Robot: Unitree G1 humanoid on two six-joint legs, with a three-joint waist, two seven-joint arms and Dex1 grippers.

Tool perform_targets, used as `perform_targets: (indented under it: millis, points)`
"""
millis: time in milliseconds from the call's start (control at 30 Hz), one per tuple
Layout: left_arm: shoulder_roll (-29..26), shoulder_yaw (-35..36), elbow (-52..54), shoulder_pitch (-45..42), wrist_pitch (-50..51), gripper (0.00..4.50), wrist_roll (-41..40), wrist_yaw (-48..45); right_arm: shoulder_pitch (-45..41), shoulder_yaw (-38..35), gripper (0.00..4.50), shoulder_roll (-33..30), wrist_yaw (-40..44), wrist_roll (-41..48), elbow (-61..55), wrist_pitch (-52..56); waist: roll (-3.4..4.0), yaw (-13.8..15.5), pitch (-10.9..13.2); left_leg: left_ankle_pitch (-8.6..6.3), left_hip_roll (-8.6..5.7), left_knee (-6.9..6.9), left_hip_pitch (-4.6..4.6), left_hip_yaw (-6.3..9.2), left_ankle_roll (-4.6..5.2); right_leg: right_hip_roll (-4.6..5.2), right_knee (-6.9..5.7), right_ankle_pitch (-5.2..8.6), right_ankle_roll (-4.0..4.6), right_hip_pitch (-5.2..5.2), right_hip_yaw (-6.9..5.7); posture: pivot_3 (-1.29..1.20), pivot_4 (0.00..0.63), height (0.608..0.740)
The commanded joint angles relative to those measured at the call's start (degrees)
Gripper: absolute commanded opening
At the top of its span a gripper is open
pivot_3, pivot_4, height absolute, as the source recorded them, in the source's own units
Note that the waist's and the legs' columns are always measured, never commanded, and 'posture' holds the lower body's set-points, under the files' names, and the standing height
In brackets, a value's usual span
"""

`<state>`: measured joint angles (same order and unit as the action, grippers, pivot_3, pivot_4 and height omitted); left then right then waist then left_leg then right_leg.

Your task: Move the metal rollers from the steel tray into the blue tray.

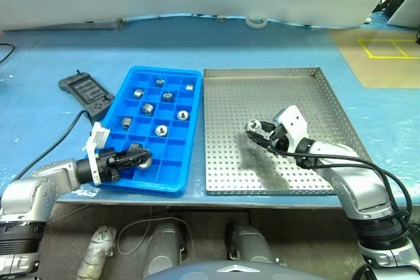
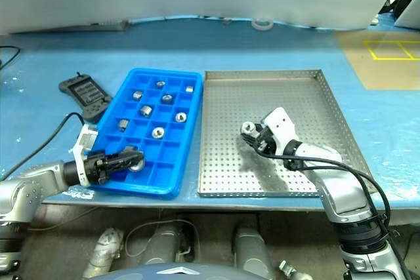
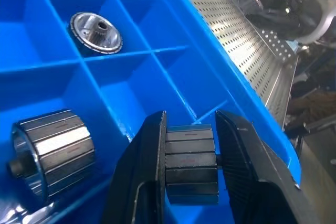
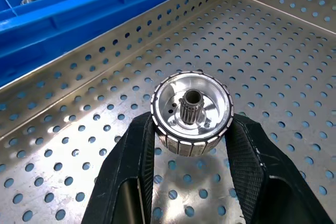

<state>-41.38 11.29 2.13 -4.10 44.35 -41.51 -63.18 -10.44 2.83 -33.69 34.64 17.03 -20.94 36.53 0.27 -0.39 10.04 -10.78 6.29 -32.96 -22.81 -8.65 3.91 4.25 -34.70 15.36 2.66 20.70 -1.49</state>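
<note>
the left gripper (image 1: 134,159) is pinched tight on one roller (image 3: 191,163) and hangs low over a near square of the blue tray (image 1: 190,86). the next square already has a roller (image 3: 52,156) in it. if the gripper lets go a bit to one side, its roller could hit the thin blue wall between the squares and tip, or land on top of that other one. the squares are small, so there is not much room for the black fingers (image 3: 139,177) to open without bumping a wall. the right gripper (image 1: 258,130) holds another roller (image 4: 191,114) between its fingers, over the holey floor of the steel tray (image 1: 315,86), and i cannot tell if it is lifted or just touching. i see no other rollers loose in that tray. that roller is round and shiny, so it could slip out and roll off. to get to the blue tray it has to go up and over two rims that sit side by side, and a low carry could knock it on them. the left arm is in the way on that side too. many far squares look free. a black remote (image 1: 85,93) and its wire lie on the bench (image 1: 39,77) beside the blue tray.
</note>
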Motion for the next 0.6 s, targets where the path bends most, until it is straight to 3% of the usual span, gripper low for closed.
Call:
perform_targets:
  millis: [33,100,267,400,600]
  points:
    - [-0.75,-1.9,0.25,1.47,-0.65,1.08,1.31,-1.3,-0.22,-0.73,1.62,0.05,0.07,-0.18,-1.27,-1.44,0.0,-0.13,0.0,0.0,0.0,0.01,0.0,0.0,0.0,0.0,0.0,0.0,0.0,0.0,0.0,-0.17,0.15,0.74]
    - [-0.78,-2.2,-0.24,1.34,-0.88,1.08,1.47,-1.6,-0.29,-0.64,1.62,0.04,0.13,-0.33,-1.16,-1.48,0.01,-0.32,-0.01,0.0,0.0,0.01,0.02,-0.02,0.01,0.0,0.01,0.0,0.0,-0.01,0.02,-0.17,0.15,0.74]
    - [-0.87,-2.54,-2.47,0.27,-2.35,2.58,2.65,-2.42,-0.55,-0.89,1.62,0.04,0.31,-0.2,-1.24,-1.28,0.02,-0.26,0.0,0.01,0.0,0.07,0.24,-0.03,-0.03,0.0,0.0,0.0,0.0,-0.16,0.02,-0.17,0.15,0.74]
    - [-1.22,-2.75,-3.52,-2.65,-1.8,2.58,2.66,-2.2,-1.05,-1.1,1.62,-0.16,0.94,0.47,-2.01,-0.83,0.02,-0.18,0.0,0.05,0.0,0.19,0.85,-0.05,-0.13,0.0,0.0,0.03,-0.02,-0.64,0.06,-0.17,0.15,0.74]
    - [1.28,0.04,-5.18,-10.2,-1.42,2.58,-0.08,0.5,-3.89,0.25,1.62,-1.19,5.95,3.66,-4.99,0.36,0.02,0.02,0.01,0.12,0.0,0.23,0.84,-0.05,-0.24,0.0,-0.03,0.02,-0.02,-0.57,0.06,-0.17,0.15,0.74]
